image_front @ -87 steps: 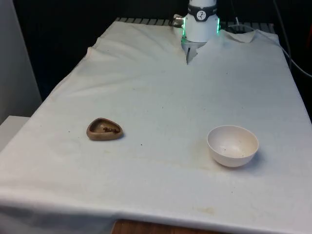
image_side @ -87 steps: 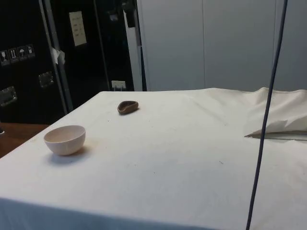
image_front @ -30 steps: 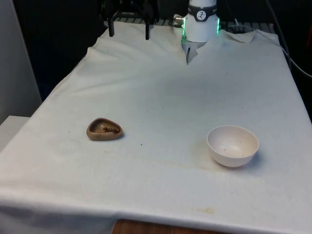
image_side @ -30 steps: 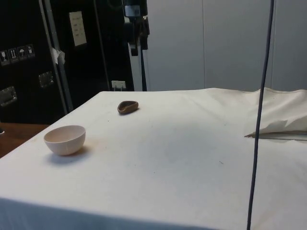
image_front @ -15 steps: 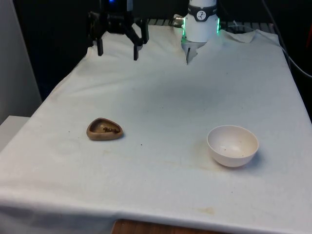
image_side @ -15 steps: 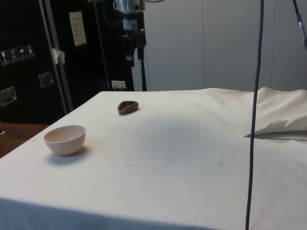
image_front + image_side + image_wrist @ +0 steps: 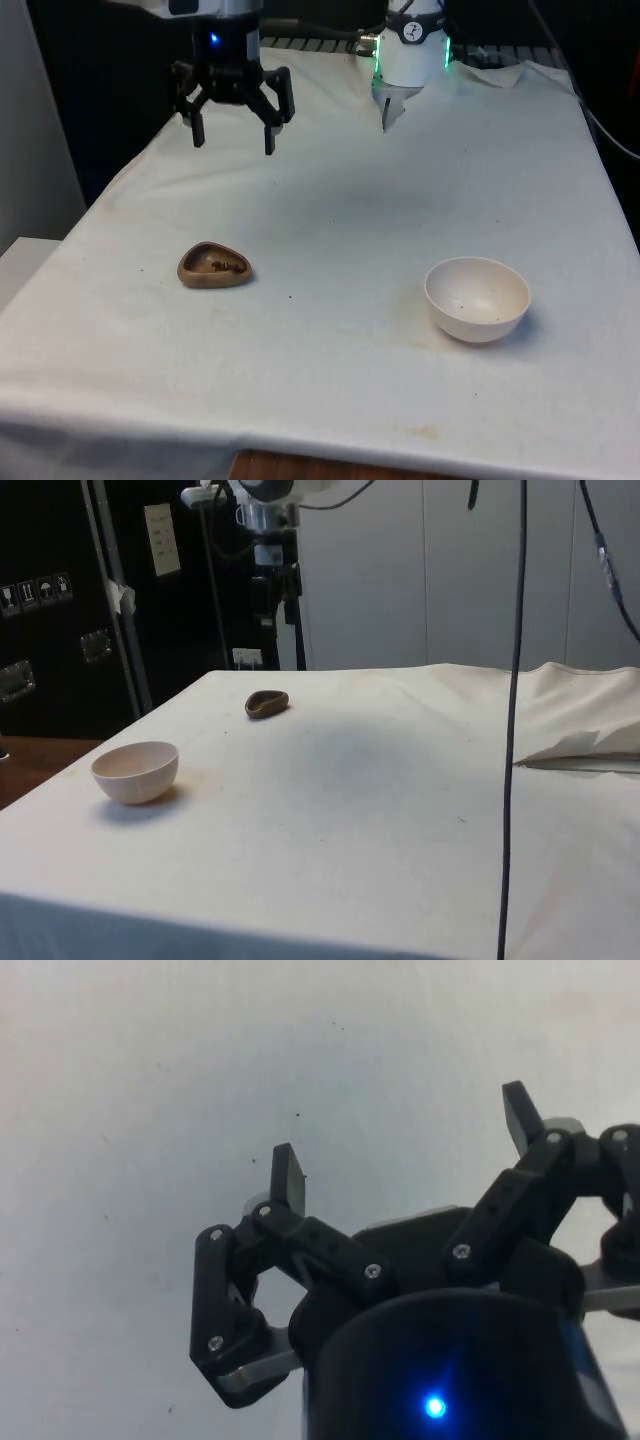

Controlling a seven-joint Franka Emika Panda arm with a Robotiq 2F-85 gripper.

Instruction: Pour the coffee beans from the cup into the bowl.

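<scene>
Little brown cup [image 7: 214, 266] with a few beans sits upright on the front view's left; white bowl [image 7: 477, 298] well apart, right.

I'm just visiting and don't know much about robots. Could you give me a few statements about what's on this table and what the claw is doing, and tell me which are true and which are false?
1. The black two-finger gripper is holding the small brown cup. False: it hangs open in the air, with nothing between its fingers.
2. The small brown cup has dark coffee beans in it. True.
3. The round white bowl lies tipped on its side. False: it stands upright on the white cloth.
4. In the front view the cup is to the left of the bowl. True.
5. The cup sits inside the bowl. False: they stand well apart on the cloth.
</scene>
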